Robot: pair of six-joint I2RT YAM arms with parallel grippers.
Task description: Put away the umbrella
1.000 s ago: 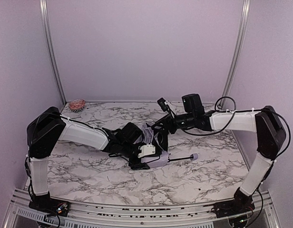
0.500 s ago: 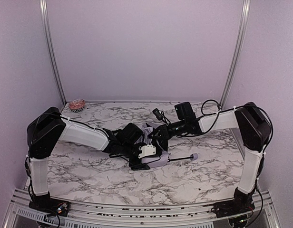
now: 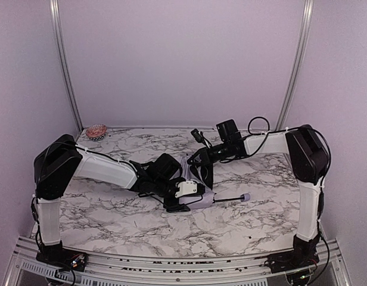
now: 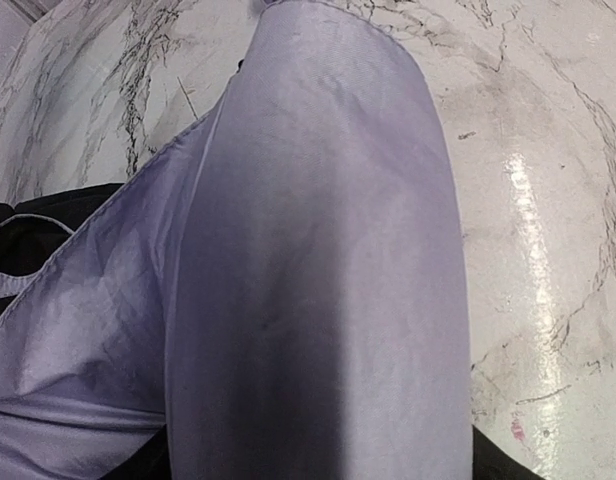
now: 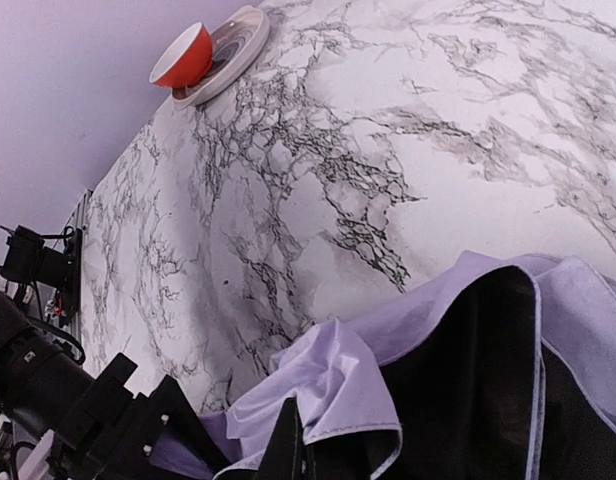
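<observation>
Umbrella (image 3: 200, 182) is lying crumpled at centre of the overhead frame on the marble table (image 3: 112, 217). Canopy is bunched, with the shaft (image 3: 226, 199) poking out to the right and ending in the little handle (image 3: 245, 196). Both arms meet over the fabric: left gripper (image 3: 180, 201) at the lower-left side of the bundle, right gripper (image 3: 197, 164) at its upper edge.

My read is we're mid-gather, i.e. tidying loose cloth round the shaft, nowhere near stowed. Next move needs one side pinning the bundle while the other draws a loose flap in and over w/o dragging the whole thing across the table. The slick fabric will prob slip.

Tool state: left is part open, can't tell for right. Left wrist cam is filled w/ lavender cloth, dark fingertips showing either side of it at the bottom edge, just marble at right of frame. Right wrist cam shows only a dark sliver at bottom centre beside a folded hem. It could be pinching that hem, but I won't call it.

Views differ. Right wrist cam shows black lining vs lavender outer clearly, plus a red bowl (image 5: 183, 55) on a plate (image 5: 233, 40) at upper left. Overhead gives only a small blob for that bowl, but it alone shows shaft and handle.
</observation>
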